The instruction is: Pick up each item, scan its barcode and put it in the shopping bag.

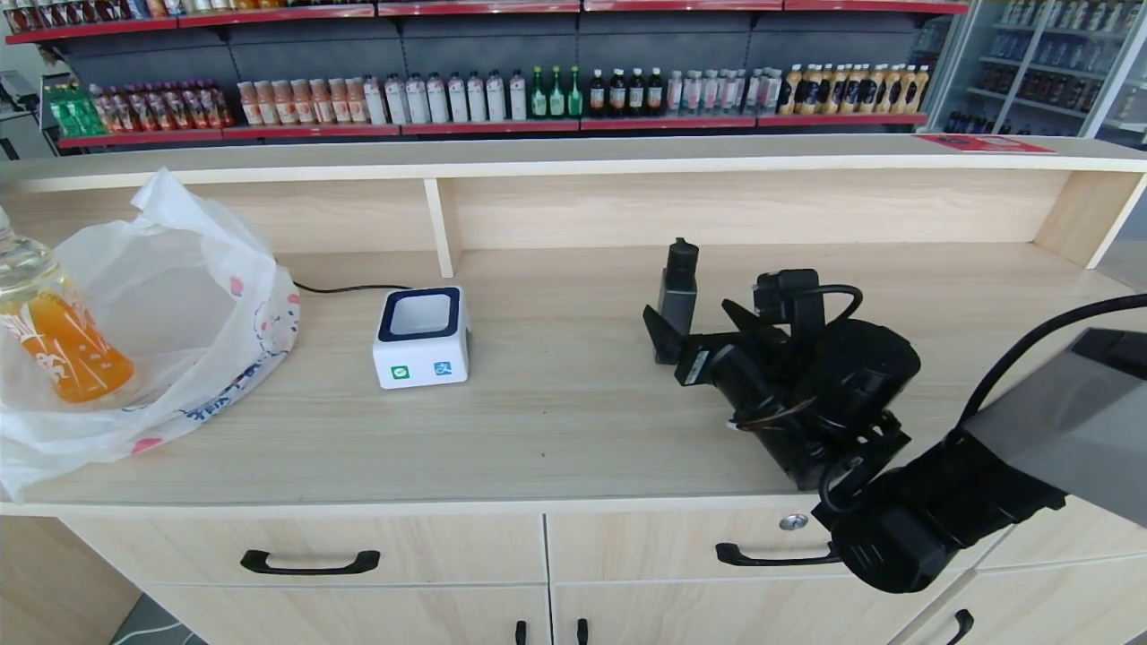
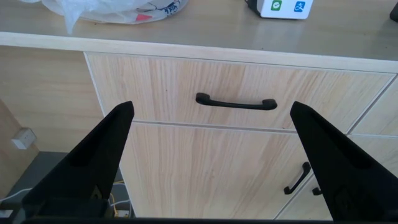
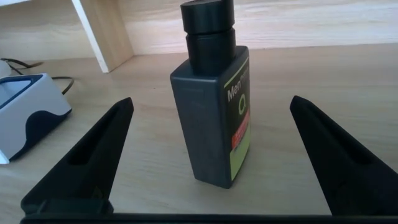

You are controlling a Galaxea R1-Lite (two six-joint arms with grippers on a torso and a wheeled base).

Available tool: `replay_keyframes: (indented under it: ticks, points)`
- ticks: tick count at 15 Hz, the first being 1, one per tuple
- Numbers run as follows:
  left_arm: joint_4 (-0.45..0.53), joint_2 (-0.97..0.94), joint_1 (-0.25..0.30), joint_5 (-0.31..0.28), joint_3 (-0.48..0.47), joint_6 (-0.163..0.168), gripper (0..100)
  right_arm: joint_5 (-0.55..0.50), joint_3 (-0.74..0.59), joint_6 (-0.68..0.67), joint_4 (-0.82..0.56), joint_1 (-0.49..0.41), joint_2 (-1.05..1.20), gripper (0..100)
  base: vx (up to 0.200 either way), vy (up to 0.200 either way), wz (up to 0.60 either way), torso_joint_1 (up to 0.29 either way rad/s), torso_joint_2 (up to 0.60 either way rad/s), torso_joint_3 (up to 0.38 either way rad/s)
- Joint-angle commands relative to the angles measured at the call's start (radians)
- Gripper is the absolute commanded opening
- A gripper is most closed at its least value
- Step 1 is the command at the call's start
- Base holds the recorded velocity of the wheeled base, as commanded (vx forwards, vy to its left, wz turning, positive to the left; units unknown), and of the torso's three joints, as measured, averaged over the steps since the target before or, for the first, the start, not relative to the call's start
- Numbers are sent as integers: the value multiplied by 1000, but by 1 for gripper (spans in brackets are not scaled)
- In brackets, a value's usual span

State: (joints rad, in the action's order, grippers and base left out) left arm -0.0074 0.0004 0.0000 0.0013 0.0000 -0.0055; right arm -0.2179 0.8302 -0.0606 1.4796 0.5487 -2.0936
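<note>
The right hand (image 3: 211,104) is spread wide and holds nothing. It faces the dark grey bottle (image 1: 678,288), which stands upright on the bench (image 1: 573,430), clear of its fingers. The left hand (image 2: 211,111) is spread wide and empty before the drawers (image 2: 168,81). The scanner (image 1: 421,337) sits between the bottle and the shopping bag (image 1: 206,269).

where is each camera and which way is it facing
Head view: on the head, looking forward and down at the counter; right pincer by the dark bottle.
Left wrist view: below counter height, facing a drawer; open left pincer frames it.
Right wrist view: low over the counter, facing the dark bottle, framed by the open right pincer.
Shared: the scanner, in all three.
</note>
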Motion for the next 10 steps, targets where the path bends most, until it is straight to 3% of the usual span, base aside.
replay_keyframes:
  ticks: [1,10]
  points:
    - [0,0,0,0,0,-1,100,0,15,-4,-18,2,-2,100,0,0,0,0,0,0]
    - [-3,0,0,0,0,-1,100,-3,106,-27,-127,2,-40,100,0,0,0,0,0,0]
